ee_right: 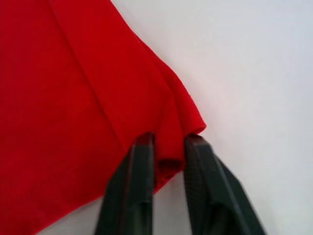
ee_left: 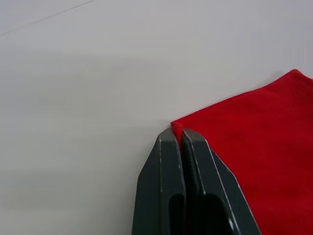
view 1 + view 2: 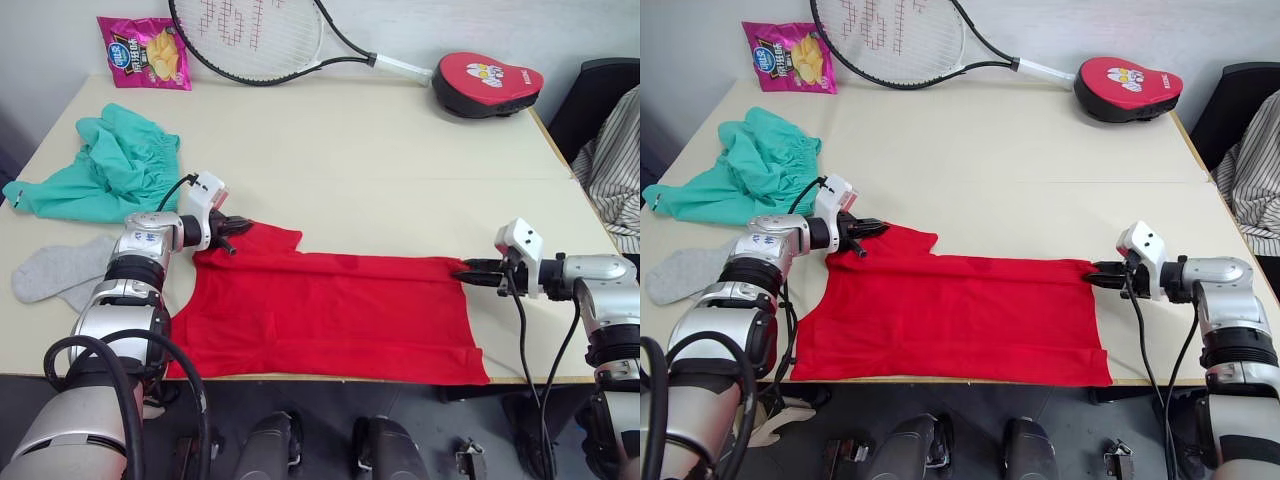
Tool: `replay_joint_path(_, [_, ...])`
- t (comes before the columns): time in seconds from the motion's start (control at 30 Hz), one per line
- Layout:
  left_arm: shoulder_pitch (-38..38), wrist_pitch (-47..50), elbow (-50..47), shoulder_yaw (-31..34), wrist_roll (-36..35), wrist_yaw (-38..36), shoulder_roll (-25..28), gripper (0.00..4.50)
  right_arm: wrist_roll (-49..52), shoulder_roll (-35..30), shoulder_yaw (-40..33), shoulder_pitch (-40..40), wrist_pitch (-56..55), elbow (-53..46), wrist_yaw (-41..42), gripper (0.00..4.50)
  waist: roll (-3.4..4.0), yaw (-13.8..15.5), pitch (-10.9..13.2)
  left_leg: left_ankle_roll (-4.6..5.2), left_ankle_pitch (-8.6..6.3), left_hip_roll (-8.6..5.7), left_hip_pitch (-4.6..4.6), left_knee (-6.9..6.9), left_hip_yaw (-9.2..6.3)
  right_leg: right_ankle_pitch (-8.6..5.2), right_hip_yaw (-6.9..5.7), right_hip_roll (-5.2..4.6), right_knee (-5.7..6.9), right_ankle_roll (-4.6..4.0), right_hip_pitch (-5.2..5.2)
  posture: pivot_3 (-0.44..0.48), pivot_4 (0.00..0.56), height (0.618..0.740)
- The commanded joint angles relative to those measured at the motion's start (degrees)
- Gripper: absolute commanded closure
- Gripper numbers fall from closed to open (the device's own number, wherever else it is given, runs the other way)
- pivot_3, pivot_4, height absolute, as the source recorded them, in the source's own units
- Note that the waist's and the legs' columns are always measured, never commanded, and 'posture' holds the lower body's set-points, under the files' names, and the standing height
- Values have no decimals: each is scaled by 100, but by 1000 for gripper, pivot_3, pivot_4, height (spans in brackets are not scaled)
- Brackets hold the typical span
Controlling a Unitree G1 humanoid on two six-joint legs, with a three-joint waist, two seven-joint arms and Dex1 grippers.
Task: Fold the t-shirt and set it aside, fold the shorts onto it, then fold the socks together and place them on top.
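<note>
A pale bench [image 3: 400,160] is filling the room's foreground, backing onto a light wall, with a dark chair and someone's striped sleeve [image 3: 612,165] showing past its right edge.

The t-shirt [image 3: 330,315] is the biggest thing on it, lying flat along the near edge, its long axis running left to right across the robot's front. It is spanning the gap between the two arms, so each arm is sitting at one end of it and neither is nearer overall. The near hem is lying right at the bench edge.

The shorts [image 3: 110,165] are bunching in a heap at the far left, apart from the t-shirt. The socks [image 3: 62,270] are lying flat at the left edge, just outside the left arm.

Along the back a racket [image 3: 260,35], a red padded case [image 3: 487,82] and a snack bag [image 3: 145,50] are lying, all well apart from the clothes.

The left pincer [image 3: 232,228] is clamping the t-shirt's far-left corner; the left wrist view is showing the fingers [image 2: 168,171] pressed together with a sliver of red cloth between them. The right pincer [image 3: 478,271] is gripping the far-right corner, with a rolled bunch of red cloth caught between its fingers [image 1: 142,176].

Both grips are sitting on the far edge, and the free cloth is lying toward the robot from each pincer. Judging by that, the fold probably depends on carrying the far edge toward the near one, both arms moving together across the short axis.
</note>
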Motion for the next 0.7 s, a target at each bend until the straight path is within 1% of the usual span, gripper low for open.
replay_joint_path(0.03, [115, -23, -88, -26, 35, -144, 53, 4500, -23, -161, -71, -52, -168, 13, -39, 4473, 0, 0, 0, 0, 0, 0, 0, 0, 0, 0, 0, 0, 0, 0, 0, 0, 150, 740])
replay_joint_path(0.27, [151, -64, -138, -26, 37, -216, 57, 4500, 47, -188, -128, -6, -109, 66, -79, 4473, 0, 2, 0, 0, 0, 0, 0, 1, 0, 0, 0, 0, 0, 0, 0, 0, 150, 740])
replay_joint_path(0.3, [155, -62, -149, -25, 35, -220, 54, 4500, 124, -189, -171, -21, 120, 36, -77, 4268, 0, 2, 0, 0, 0, 0, 0, 1, 0, 0, 0, 0, 0, 0, 0, 0, 150, 740])
replay_joint_path(0.37, [171, -61, -169, -25, 31, -236, 51, 4500, 144, -170, -245, -30, 27, 19, -188, 3814, 0, 2, 0, 0, 0, 0, 0, 1, 0, 0, -1, 0, 0, 0, 0, 0, 150, 740])
replay_joint_path(0.5, [217, -60, -208, -25, 24, -286, 62, 4500, 64, -271, -250, 3, -245, 25, -290, 2512, 0, 3, 0, 0, 0, 0, 0, 0, 0, 0, 0, -1, 0, 0, 0, 0, 150, 740])
replay_joint_path(0.7, [304, -68, -260, -33, 33, -346, 81, 4500, 187, -479, -254, 119, -69, -151, -158, 2512, 0, -1, 0, 0, 0, 0, 0, 0, 0, 0, 0, -1, 0, 0, 0, 0, 150, 740])
